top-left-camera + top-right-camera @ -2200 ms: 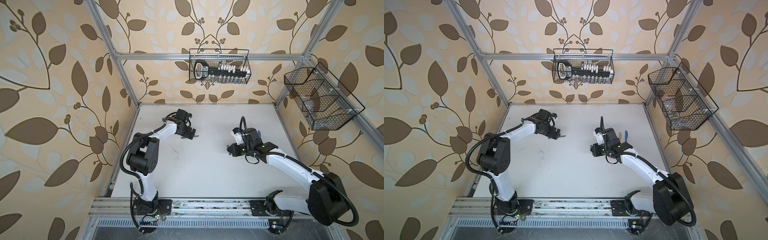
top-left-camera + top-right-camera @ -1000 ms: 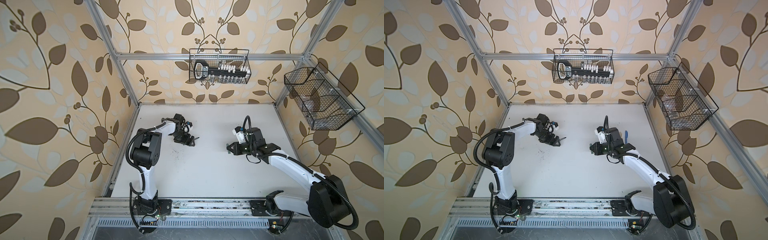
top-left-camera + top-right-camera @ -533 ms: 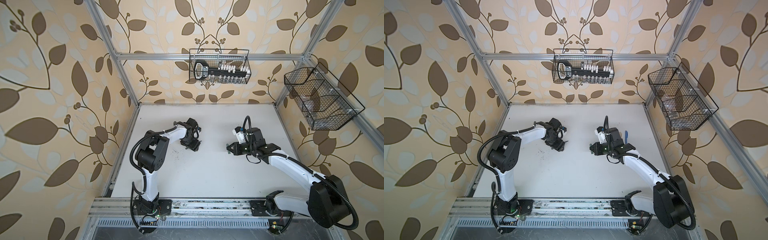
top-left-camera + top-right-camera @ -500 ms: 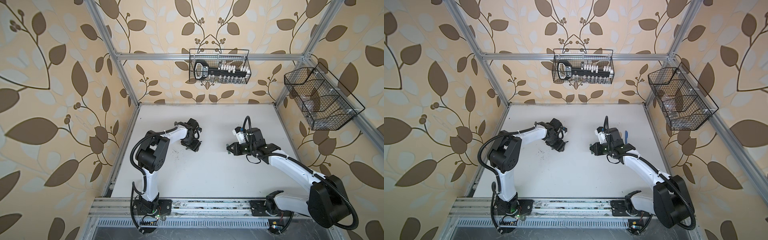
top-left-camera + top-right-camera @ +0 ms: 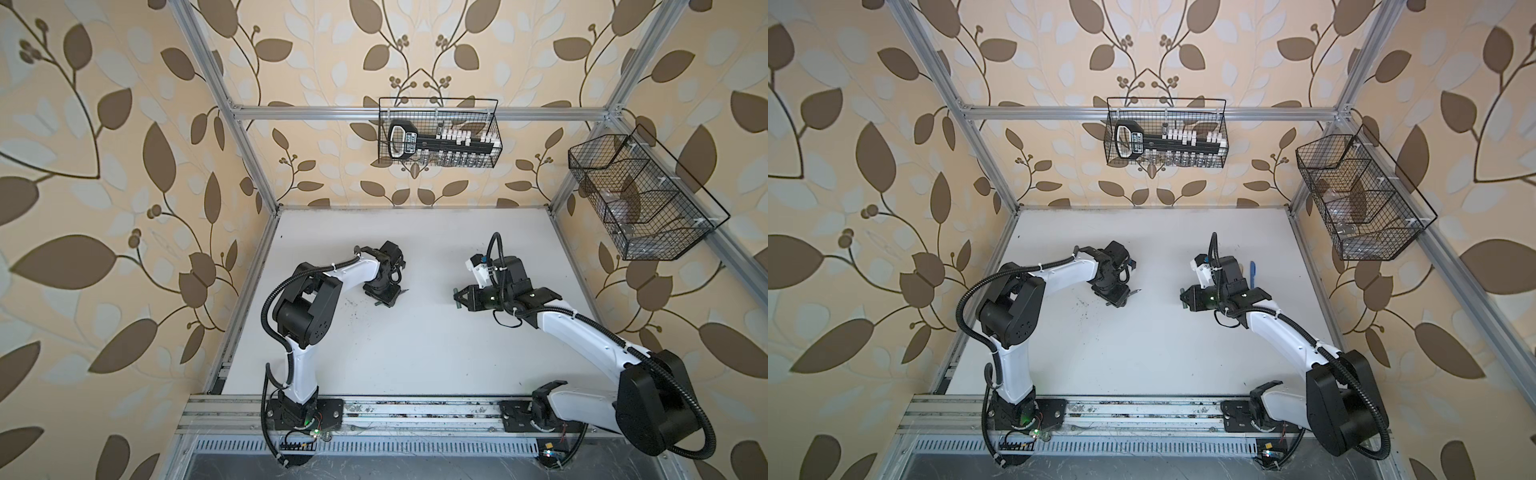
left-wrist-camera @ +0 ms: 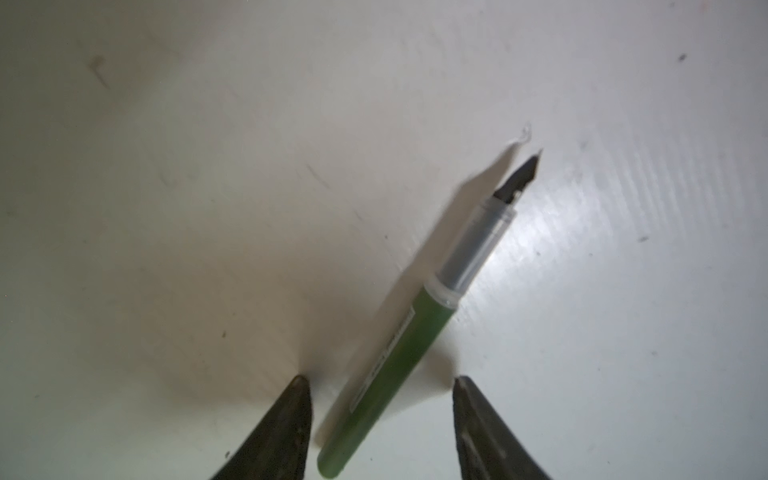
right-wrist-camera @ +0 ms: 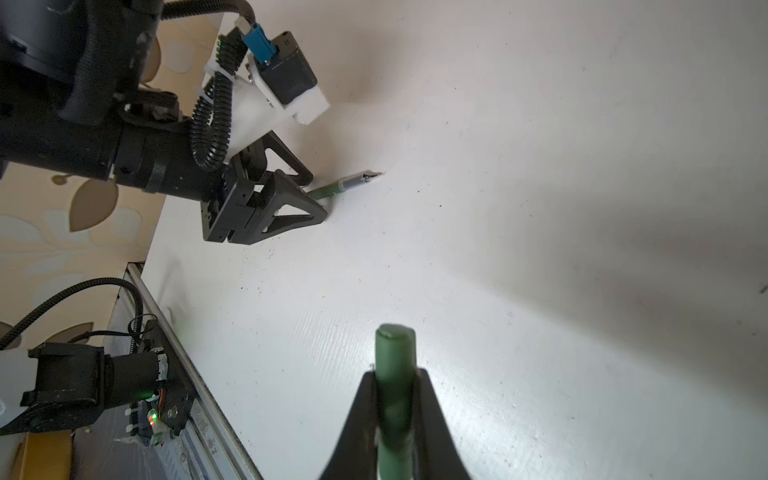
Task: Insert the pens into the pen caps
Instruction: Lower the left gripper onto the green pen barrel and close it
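Matte white tabletop [image 5: 415, 353], faintly ribbed and speckled, is lying under both arms. The left gripper [image 6: 376, 380] is spreading dark wedge jaws apart astride the slim green pen [image 6: 415, 332], which is lying flat, grey-collared and black-nibbed. The right gripper [image 7: 395, 374] is clamping the stubby cylindrical green cap [image 7: 395, 345].

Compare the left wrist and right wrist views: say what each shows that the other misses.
Left wrist only: the label strip on the green pen, and gaps between its barrel and the jaws of the left gripper. Right wrist only: the green cap clamped in the right gripper. Both: the pen lying on the white table, tip uncapped.
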Tool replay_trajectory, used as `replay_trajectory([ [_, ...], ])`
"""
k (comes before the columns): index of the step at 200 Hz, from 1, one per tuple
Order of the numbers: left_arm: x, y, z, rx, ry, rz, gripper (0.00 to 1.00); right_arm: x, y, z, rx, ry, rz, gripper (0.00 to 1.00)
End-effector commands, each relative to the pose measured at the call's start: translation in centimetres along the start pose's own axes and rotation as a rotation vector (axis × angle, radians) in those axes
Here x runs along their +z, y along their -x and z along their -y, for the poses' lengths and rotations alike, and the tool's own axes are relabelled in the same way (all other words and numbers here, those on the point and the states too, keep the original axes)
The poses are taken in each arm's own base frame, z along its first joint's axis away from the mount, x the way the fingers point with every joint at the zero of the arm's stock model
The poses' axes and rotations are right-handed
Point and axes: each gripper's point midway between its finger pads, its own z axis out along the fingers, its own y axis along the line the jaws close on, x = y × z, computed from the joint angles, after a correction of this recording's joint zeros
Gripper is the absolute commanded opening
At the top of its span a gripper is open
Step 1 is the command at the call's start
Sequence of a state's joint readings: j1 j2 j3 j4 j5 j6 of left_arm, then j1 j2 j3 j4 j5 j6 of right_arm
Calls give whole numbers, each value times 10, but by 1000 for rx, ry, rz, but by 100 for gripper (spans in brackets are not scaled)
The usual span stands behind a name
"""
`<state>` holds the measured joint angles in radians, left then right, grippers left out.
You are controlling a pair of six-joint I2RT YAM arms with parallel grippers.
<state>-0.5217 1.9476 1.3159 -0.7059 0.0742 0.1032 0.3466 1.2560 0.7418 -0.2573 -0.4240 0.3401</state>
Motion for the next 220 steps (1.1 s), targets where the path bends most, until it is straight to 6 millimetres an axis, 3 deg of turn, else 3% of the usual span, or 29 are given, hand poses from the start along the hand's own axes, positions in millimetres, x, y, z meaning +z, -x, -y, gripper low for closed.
replay_trajectory([
  [1, 8, -43, 5, -14, 5, -149, 55, 3, -4, 0, 0, 15, -8, 12],
  [59, 4, -48, 1, -6, 66, -161, 51, 4, -3, -2, 4, 15, -5, 12],
  [136, -2, -51, 3, -9, 97, -141, 32, 4, 0, -3, 4, 20, 0, 12],
  [220, 8, -41, 5, 6, 95, -109, 33, 4, -4, -2, 6, 17, -6, 12],
])
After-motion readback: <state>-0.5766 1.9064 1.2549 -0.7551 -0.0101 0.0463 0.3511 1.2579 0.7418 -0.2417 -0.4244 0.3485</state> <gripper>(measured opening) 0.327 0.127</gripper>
